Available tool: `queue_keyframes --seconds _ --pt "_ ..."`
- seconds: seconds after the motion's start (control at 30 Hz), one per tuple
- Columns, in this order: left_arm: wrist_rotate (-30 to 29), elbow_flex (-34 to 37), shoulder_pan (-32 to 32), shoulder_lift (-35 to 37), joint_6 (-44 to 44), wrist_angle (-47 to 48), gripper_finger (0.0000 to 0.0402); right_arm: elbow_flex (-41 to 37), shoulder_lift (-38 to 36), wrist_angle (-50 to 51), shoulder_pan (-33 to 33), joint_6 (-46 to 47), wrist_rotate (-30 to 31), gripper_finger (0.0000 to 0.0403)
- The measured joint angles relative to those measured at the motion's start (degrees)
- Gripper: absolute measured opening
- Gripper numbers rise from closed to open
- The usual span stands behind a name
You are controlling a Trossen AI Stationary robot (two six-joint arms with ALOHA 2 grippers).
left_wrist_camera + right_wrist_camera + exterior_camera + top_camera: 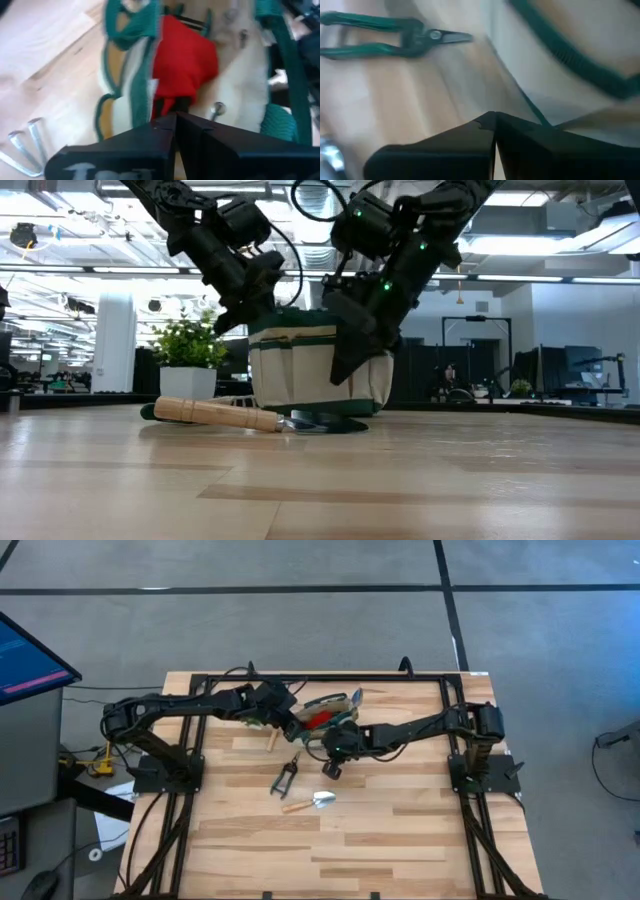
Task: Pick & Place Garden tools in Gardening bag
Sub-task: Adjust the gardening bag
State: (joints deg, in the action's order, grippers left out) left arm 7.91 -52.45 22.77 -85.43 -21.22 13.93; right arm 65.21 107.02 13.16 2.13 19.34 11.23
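The cream gardening bag [335, 706] with green trim stands at the table's far middle, a red piece [182, 60] lying inside it. My left gripper [175, 116] is shut and hovers at the bag's left rim, over the red piece. My right gripper [493, 116] is shut, low beside the bag's near wall [555, 80]. The green-handled pruning shears [285, 780] and a wooden-handled trowel [308, 802] lie flat on the table nearer the front. A rake's metal tines [22, 147] rest on the wood left of the bag. My left gripper's shut tips stand just over the red piece's dark end [170, 106]; I cannot tell whether they touch it. My right gripper's shut tips are close against the bag's near wall; the fingers hide the spot, so touch cannot be told.
A small potted plant [190, 350] stands left of the bag. A loose wooden handle [270, 740] lies under my left arm. Open wooden tabletop [380, 840] stretches toward the near edge. A monitor [30, 665] stands off the table's left side.
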Motion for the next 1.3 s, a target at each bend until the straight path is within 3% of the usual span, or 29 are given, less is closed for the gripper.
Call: queue_keyframes --seconds 0.27,0.57,1.0,1.3 --pt "1.6 0.0 -3.2 0.0 -1.8 -0.5 0.0001 0.0 0.1 0.7 2.9 0.1 4.1 0.0000" --pt "1.6 0.0 -7.7 0.0 -4.9 -3.8 0.0001 0.0 -0.1 3.5 7.4 -2.3 3.9 0.0000" --pt "-0.8 0.1 -6.6 4.4 -5.9 -10.0 0.0001 0.0 -13.0 17.0 6.5 -4.9 2.1 0.0000" --pt "-12.6 -0.1 -4.7 12.3 -0.3 -6.1 0.0001 0.0 -22.0 21.3 3.4 -2.5 2.5 0.0000"
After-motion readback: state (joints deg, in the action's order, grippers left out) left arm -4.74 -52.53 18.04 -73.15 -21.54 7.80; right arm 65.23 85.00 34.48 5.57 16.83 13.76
